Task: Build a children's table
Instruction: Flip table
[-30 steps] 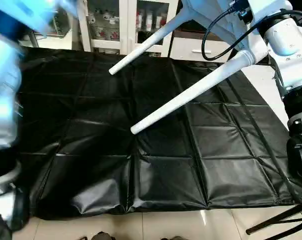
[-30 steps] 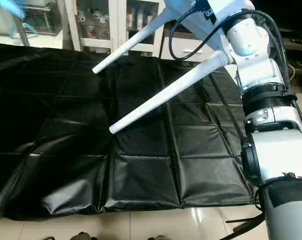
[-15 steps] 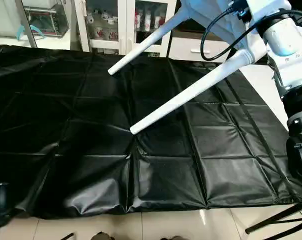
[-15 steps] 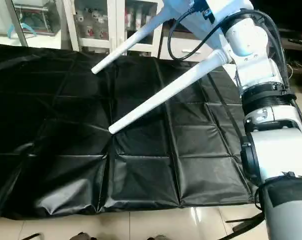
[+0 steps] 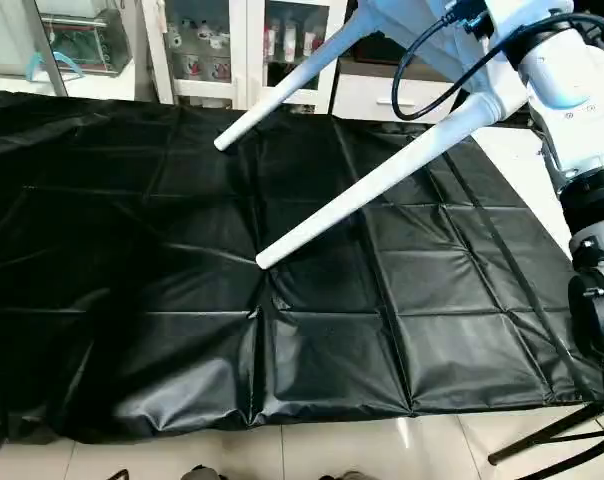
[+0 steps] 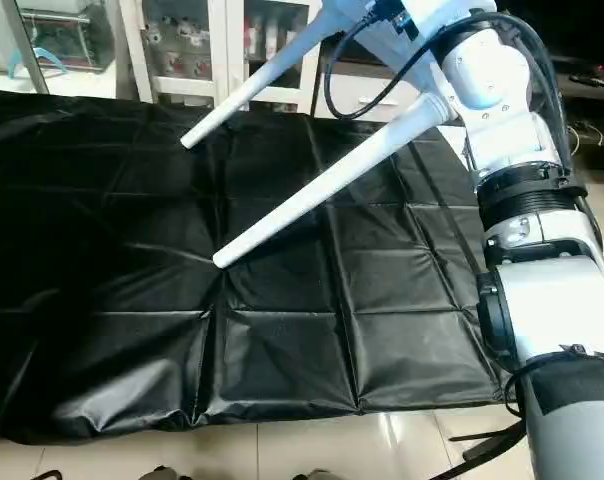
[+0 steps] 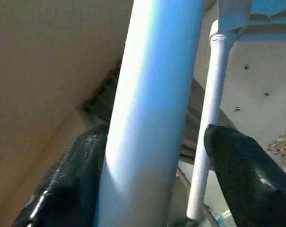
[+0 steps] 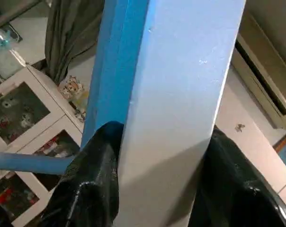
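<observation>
While the head camera looks down over a black sheet [image 5: 232, 300] spread over a table top, the children's table [image 5: 402, 20] hangs above it at the upper right, held up beside the right arm [image 6: 502, 130]. Two white legs slant down from it toward the sheet: the near leg [image 5: 372, 190] ends just above a crease near the sheet's middle, and the far leg [image 5: 282, 90] ends over the sheet's back part. White glass-door cabinets [image 5: 232, 50] stand behind the sheet, and pale floor tiles [image 5: 382, 450] run along its front edge. Left wrist view: the left gripper [image 7: 147, 179] has its two black fingers [image 7: 67, 184] on either side of a thick white table leg [image 7: 147, 104]; one finger lies against the leg, the other stands a little off it, so the jaws are moderately wide and not clamped. Another leg [image 7: 207, 118] runs alongside, further off. Right wrist view: the right gripper [image 8: 157, 179] has both black fingers [image 8: 91, 179] pressed against opposite faces of a flat white edge of the table [image 8: 181, 94], gripping it with the jaws nearly closed.
</observation>
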Tool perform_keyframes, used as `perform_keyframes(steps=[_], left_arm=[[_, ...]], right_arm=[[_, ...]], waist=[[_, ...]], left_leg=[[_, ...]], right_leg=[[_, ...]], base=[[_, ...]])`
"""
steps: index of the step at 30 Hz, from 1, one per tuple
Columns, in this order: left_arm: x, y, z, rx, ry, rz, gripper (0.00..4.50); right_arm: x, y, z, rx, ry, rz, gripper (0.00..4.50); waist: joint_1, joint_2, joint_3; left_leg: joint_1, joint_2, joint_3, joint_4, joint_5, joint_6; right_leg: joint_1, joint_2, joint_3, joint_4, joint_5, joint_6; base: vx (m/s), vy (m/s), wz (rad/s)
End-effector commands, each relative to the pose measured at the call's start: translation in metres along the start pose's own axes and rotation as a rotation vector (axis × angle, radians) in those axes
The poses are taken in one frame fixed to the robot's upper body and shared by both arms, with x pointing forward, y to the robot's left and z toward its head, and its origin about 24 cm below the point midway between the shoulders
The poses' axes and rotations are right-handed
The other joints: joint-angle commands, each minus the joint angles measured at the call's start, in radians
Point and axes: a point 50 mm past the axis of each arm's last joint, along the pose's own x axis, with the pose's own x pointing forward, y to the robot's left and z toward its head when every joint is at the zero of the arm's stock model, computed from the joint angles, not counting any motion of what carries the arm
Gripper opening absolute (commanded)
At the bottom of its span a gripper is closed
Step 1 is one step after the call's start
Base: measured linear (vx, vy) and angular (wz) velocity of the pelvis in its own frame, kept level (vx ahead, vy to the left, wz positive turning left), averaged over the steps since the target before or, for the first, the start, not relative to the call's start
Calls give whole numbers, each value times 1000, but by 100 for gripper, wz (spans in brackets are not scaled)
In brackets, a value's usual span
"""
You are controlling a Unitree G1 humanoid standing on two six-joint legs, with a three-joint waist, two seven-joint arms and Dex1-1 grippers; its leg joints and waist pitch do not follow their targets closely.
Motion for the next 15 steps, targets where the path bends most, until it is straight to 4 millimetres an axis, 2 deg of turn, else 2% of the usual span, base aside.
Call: perform_keyframes(steps=[1,4,8,9,10,11,13,14,15], left_arm=[[-3,-12,-3,-18,17,-70,331],[-7,-18,-6,-36,34,-94,304],[-16,-24,-17,-62,82,-108,276],[-19,-26,-20,-66,92,-109,265],[-19,-26,-21,-69,97,-111,243],[-22,-28,-23,-74,108,-117,243],[-24,-30,-24,-83,119,-121,235],[-25,-31,-26,-92,128,-122,224],[-27,-32,-28,-101,137,-120,210]], right_arm=[[3,8,10,-156,-43,137,198],[5,5,13,-174,-52,140,198],[11,-1,23,-212,-78,145,198],[13,-3,26,-223,-84,145,198],[14,-3,27,-227,-87,145,198],[15,-4,30,-235,-93,145,198],[18,-6,34,-244,-101,144,197],[20,-7,37,-251,-108,142,196],[22,-8,41,-257,-115,140,195]], waist=[[-8,9,-70],[-9,9,-68],[-12,3,-67],[-11,-2,-66],[-11,4,-64],[-12,1,-64],[-12,5,-65],[-14,1,-66],[-15,2,-66]], left_leg=[[17,9,-6,-67,-354,-45],[20,8,-7,-65,-378,-44],[22,7,-8,-62,-400,-41],[23,7,-8,-61,-402,-38],[26,9,-9,-61,-415,-38],[24,9,-9,-61,-423,-39],[23,10,-13,-63,-428,-45],[22,11,-14,-63,-432,-47],[21,12,-16,-65,-438,-49]], right_leg=[[42,-54,37,-81,-435,-93],[37,-53,35,-85,-466,-84],[30,-53,32,-90,-518,-71],[28,-54,31,-91,-534,-66],[23,-53,31,-92,-542,-65],[23,-52,31,-93,-546,-61],[25,-54,30,-91,-537,-62],[24,-53,29,-88,-521,-65],[25,-53,29,-88,-516,-67]], base=[[0,0,0],[0,0,0],[0,0,0],[0,0,0],[0,0,0],[0,0,0],[0,0,0],[0,0,0],[0,0,0]])
